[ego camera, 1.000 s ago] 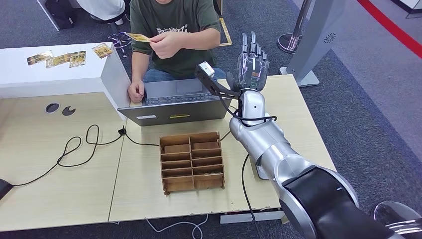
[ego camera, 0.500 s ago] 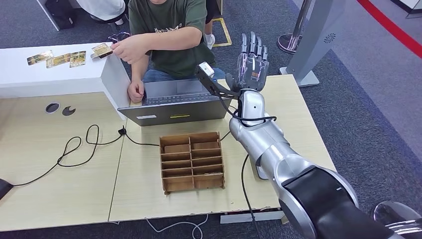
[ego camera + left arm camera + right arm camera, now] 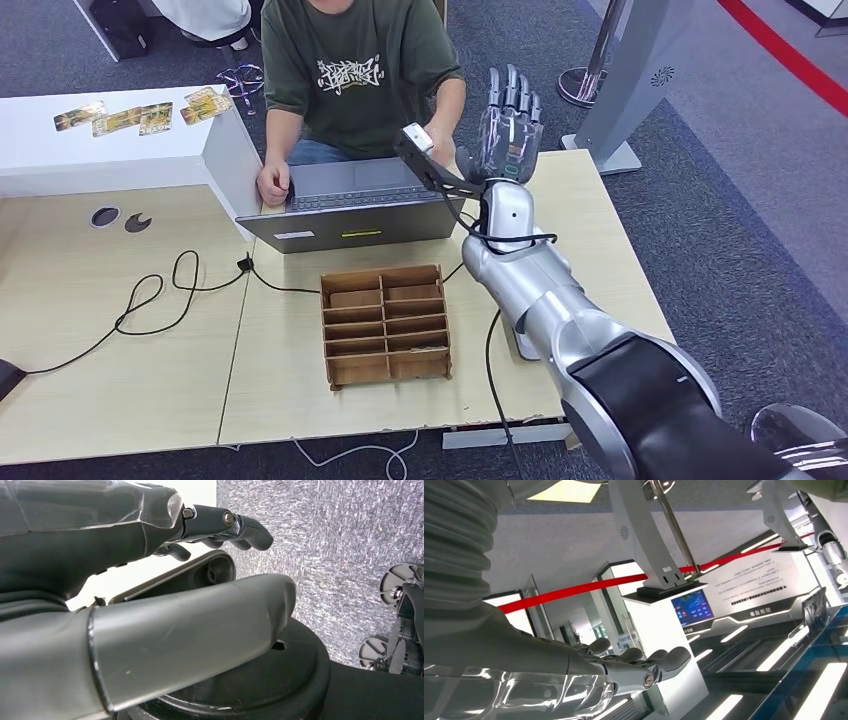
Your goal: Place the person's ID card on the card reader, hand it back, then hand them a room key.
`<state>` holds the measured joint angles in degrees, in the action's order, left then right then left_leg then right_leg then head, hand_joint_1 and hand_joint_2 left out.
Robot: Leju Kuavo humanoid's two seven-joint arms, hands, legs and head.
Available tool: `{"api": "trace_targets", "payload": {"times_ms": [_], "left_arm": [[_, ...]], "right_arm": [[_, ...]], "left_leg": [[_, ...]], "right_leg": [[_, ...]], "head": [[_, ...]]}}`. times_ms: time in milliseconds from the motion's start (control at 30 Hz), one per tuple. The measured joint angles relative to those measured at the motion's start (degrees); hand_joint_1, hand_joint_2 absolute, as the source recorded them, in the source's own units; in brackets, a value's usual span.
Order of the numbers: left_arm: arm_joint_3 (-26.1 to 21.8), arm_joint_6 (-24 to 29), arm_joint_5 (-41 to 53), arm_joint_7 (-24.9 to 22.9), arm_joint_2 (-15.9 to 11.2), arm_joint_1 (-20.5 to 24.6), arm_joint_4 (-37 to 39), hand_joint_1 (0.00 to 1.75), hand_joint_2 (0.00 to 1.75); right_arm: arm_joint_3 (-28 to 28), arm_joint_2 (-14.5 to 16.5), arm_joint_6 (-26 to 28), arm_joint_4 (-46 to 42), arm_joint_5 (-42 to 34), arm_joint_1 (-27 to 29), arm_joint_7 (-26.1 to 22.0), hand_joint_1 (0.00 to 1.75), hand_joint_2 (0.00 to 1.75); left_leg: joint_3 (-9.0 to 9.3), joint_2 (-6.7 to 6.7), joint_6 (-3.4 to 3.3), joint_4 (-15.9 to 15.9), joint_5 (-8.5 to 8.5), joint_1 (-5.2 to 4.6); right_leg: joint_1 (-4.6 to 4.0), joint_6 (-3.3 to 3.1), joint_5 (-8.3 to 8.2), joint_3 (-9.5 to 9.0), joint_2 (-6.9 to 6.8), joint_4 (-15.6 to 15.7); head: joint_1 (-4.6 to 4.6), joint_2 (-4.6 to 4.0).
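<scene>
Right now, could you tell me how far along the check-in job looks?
Nothing looks done for certain. The right hand is raised, open and empty, towards the person. Several cards lie on the white counter. A card reader isn't identifiable, so every step could remain.

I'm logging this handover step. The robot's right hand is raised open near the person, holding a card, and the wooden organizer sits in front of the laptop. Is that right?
Not quite. In the head view the right hand is raised with fingers spread, but it holds nothing; the right wrist view agrees. The cards lie on the white counter. The wooden organizer does sit in front of the laptop, away from the person.
</scene>
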<state>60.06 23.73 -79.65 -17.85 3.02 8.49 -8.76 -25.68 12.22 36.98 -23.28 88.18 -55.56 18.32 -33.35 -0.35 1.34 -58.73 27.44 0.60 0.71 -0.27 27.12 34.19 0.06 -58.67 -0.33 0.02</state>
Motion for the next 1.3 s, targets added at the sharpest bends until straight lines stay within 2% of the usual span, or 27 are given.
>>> {"api": "trace_targets", "payload": {"times_ms": [500, 1300], "left_arm": [[0.0, 0.1, -1.94, 0.88, -0.31, -0.51, 0.0, 0.0, 0.0], [0.0, 0.12, -5.62, 2.03, -0.47, -1.33, 0.0, 0.0, 0.0]], "right_arm": [[0.45, -1.48, 0.24, -6.53, -1.21, 4.41, -1.39, 0.0, 1.75], [1.57, -4.09, 0.24, -25.28, -2.5, 18.38, -3.5, 0.0, 1.75]], "left_leg": [[-0.01, 0.01, 0.0, 0.0, 0.0, 0.0], [-0.01, 0.01, 0.0, 0.0, 0.01, 0.0]], "right_leg": [[0.0, 0.0, 0.0, 0.02, 0.01, 0.0], [0.0, 0.0, 0.0, 0.02, 0.0, 0.01]], "head": [[0.0, -0.02], [0.0, -0.01]]}}
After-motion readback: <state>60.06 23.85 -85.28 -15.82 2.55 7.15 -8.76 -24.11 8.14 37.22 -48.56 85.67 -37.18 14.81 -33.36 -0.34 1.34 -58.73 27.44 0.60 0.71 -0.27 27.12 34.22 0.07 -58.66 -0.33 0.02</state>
